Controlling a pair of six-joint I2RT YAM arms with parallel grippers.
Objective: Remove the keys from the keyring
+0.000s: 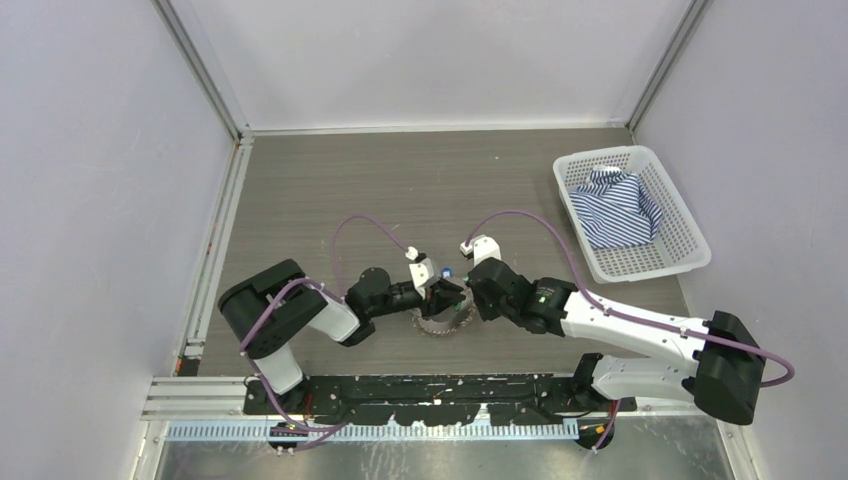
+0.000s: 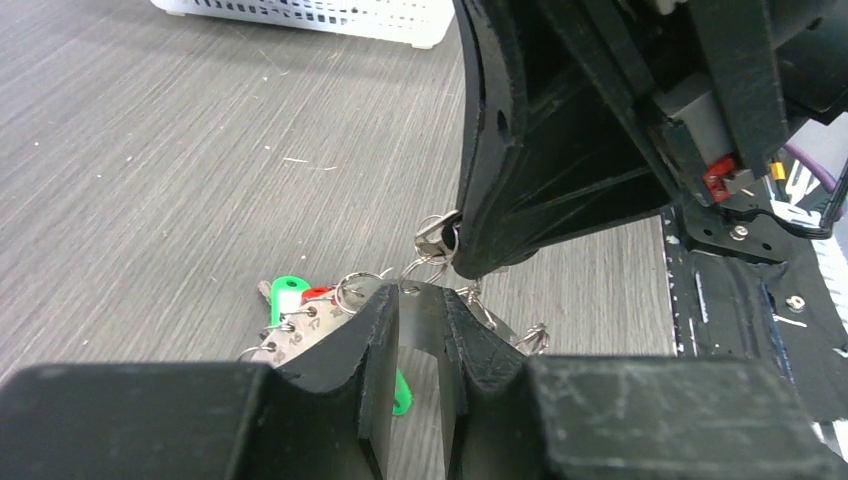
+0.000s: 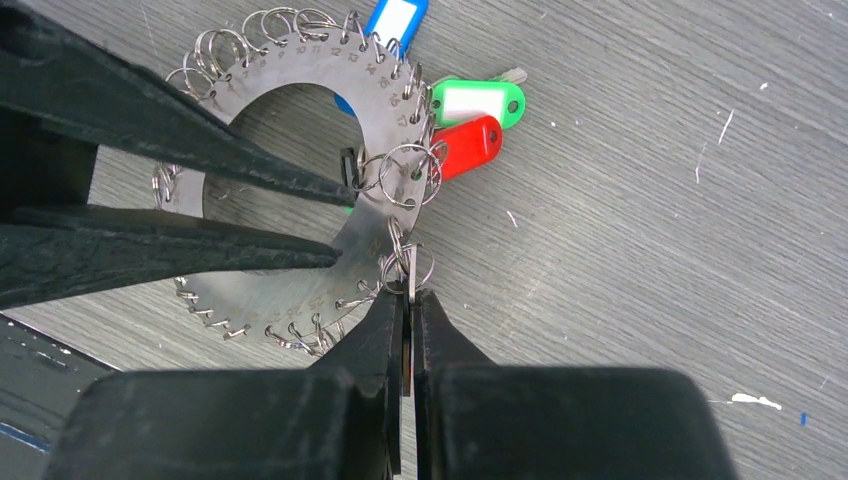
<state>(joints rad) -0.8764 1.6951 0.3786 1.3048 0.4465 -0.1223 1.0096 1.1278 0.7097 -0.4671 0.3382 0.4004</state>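
Grey wood-grain table within a pale-walled enclosure. The keyring, a flat toothed metal disc, sat between the two arms, with a white basket well apart from it to the far right. The right gripper was clenched on a small split ring at the keyring's rim. The left gripper straddled the keyring's band with jaws partly apart; whether it actually pinched the metal could not be told from these views. The green-headed key, red-headed key and blue-headed key all hung at the keyring's rim. No freed key lay beside the keyring, so removal appeared barely begun.
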